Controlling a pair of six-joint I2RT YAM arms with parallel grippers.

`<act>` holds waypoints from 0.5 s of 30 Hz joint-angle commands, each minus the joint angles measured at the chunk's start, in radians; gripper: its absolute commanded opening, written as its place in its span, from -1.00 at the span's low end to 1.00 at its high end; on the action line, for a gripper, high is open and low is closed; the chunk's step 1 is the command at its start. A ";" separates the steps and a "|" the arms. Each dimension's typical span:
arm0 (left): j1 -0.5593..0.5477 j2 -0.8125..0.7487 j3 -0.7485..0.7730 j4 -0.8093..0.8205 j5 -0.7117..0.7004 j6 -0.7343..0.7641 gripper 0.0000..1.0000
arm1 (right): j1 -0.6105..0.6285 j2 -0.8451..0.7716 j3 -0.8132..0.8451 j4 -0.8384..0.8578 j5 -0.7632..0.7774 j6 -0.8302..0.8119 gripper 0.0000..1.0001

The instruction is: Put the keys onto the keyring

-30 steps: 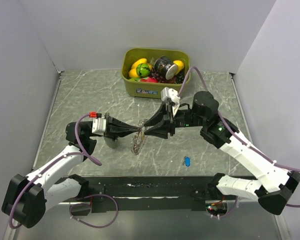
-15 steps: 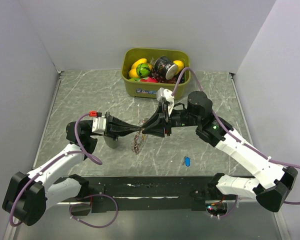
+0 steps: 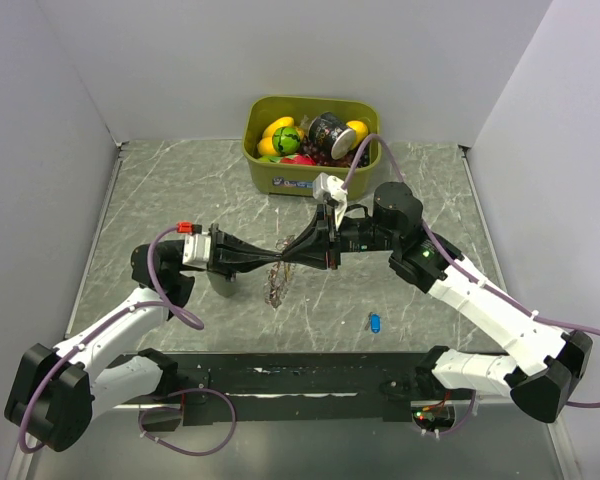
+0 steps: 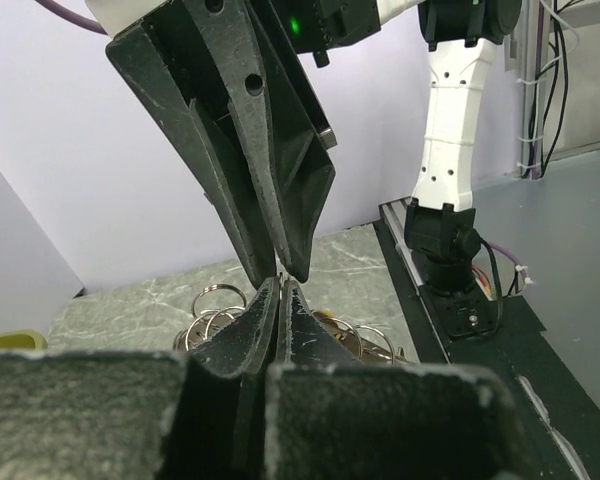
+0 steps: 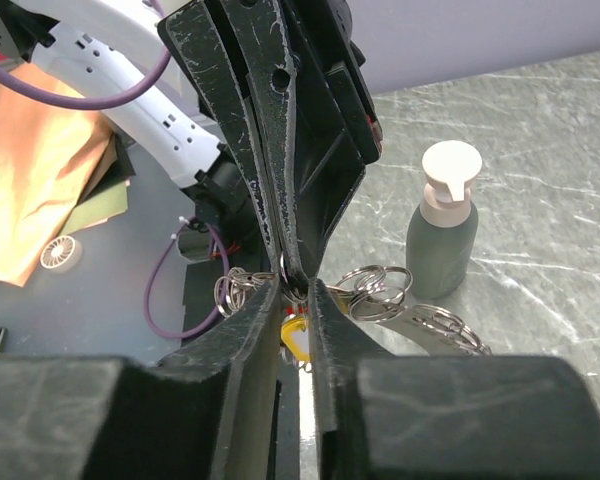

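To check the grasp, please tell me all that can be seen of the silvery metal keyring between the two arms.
The silvery metal keyring is a bunch of thin shiny rings, hanging over the grey marbled table where both tips meet. The left pincer is shut on its top; the right pincer has a narrow gap around one ring, its grip unclear. Rings fan out sideways, and a yellow plastic key tag hangs among them. Whether its bottom touches the table is unclear.

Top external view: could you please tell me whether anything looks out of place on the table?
The blue key lies on the table, apart from the keyring held farther left; nothing else looks spilled or damaged.
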 commanded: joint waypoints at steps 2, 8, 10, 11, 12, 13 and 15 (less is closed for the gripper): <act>-0.005 -0.003 0.039 0.139 -0.040 -0.033 -0.98 | -0.001 0.006 -0.016 0.033 0.020 0.014 -0.66; -0.008 0.003 0.040 0.148 -0.060 -0.037 -0.98 | -0.002 0.006 -0.015 0.041 0.032 0.033 -1.00; -0.010 0.003 0.043 0.139 -0.065 -0.030 -0.98 | -0.001 0.011 -0.015 0.044 0.032 0.037 -1.00; -0.012 0.003 0.045 0.133 -0.069 -0.027 -0.98 | -0.001 0.011 -0.016 0.050 0.032 0.043 -1.00; -0.013 0.001 0.045 0.124 -0.072 -0.021 -0.98 | -0.001 0.012 -0.018 0.050 0.033 0.043 -1.00; -0.015 -0.003 0.048 0.093 -0.073 -0.001 -0.98 | -0.001 0.011 -0.021 0.054 0.038 0.046 -1.00; -0.018 -0.011 0.047 0.058 -0.083 0.021 -0.98 | -0.001 0.008 -0.024 0.059 0.041 0.050 -1.00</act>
